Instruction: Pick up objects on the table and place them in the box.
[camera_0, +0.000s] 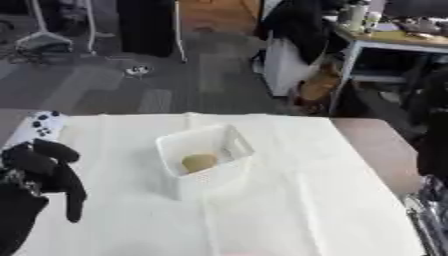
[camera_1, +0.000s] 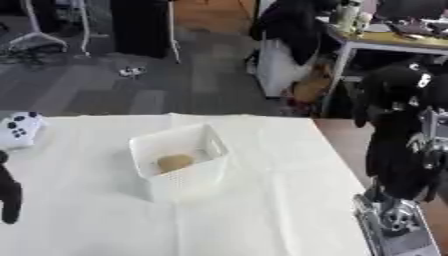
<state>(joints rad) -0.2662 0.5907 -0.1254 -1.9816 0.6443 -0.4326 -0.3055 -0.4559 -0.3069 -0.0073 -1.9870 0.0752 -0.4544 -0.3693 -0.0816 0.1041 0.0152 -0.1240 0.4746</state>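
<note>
A white box (camera_0: 203, 162) stood near the middle of the worktop (camera_0: 306, 210), turned askew so its corners pointed toward the worktop's edges, its mouth open upward. Inside it lay a rounded tan object (camera_0: 199, 162), its long axis not clear. At the far left edge of the white cloth lay a white game controller (camera_0: 38, 127) with dark buttons, its length running away from the robot, well apart from the box. The left hand (camera_0: 48, 170) hung just in front of the controller, fingers relaxed and drooping, holding nothing. The right hand (camera_1: 404, 130) hovered off the worktop's right edge; whether its fingers were curled could not be told. Bare cloth lay open around the box on every side.
</note>
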